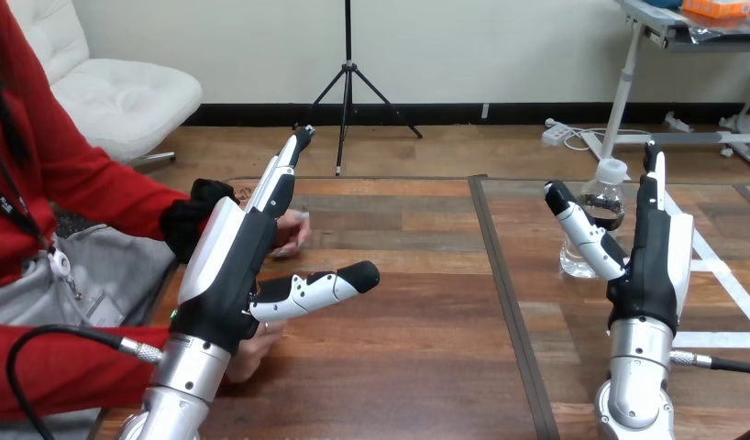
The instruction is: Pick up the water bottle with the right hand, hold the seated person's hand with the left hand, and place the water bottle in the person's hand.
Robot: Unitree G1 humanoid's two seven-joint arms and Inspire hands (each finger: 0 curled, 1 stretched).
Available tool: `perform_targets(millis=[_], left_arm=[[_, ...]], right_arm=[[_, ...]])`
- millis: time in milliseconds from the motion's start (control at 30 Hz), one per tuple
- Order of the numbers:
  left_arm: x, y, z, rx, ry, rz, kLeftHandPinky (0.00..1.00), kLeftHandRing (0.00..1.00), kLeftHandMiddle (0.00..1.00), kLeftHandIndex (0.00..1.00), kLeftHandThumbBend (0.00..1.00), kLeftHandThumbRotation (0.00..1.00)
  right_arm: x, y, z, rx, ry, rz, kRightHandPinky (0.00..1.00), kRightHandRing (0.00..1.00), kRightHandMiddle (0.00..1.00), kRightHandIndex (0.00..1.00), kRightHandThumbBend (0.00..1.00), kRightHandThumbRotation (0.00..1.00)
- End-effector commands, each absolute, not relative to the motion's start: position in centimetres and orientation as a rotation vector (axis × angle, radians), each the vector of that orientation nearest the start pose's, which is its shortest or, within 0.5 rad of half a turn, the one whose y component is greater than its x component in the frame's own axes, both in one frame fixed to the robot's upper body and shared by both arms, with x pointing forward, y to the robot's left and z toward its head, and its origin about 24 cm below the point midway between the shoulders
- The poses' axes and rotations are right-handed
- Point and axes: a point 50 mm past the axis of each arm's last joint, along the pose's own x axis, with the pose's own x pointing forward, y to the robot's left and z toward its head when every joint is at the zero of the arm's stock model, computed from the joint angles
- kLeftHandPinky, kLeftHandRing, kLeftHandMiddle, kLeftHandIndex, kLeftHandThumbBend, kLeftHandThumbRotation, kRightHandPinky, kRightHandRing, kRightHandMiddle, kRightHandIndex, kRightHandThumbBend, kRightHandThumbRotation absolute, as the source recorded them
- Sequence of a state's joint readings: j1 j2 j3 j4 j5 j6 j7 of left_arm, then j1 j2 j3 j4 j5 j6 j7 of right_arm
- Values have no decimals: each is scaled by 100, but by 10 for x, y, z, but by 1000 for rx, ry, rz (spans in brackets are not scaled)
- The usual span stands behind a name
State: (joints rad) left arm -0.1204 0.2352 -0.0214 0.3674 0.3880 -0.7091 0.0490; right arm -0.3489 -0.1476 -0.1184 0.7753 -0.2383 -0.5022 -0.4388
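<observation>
bottle first, i think: the clear water bottle (601, 197) stands upright on the wooden table (399, 348), cap on, just beside my right hand (654, 261). that hand is spread, fingers straight up and thumb angled across the bottle's front; i cannot tell if the thumb touches it. to grip well i would bring the palm in against the bottle's side, then curl fingers and thumb round its middle, below the shoulder, so it neither tips nor slides away. my left hand (226, 266) is spread too, thumb out sideways, with the person's hand (293, 236) just behind it, fingertips peeking past my fingers. it holds nothing yet.
</observation>
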Motion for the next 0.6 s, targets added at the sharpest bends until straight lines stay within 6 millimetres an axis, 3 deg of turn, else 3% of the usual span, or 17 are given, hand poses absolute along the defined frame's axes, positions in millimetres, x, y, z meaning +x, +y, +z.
perform_targets(millis=[0, 567], left_arm=[[270, 162, 75, 606, -572, -229, 100, 100, 100, 100, 100, 77], [272, 164, 73, 627, -565, -254, 100, 100, 100, 100, 100, 78]], right_arm=[[318, -202, 43, -324, -223, -382, 100, 100, 100, 100, 100, 65], [324, -205, 38, -339, -173, -403, 100, 100, 100, 100, 100, 66]])
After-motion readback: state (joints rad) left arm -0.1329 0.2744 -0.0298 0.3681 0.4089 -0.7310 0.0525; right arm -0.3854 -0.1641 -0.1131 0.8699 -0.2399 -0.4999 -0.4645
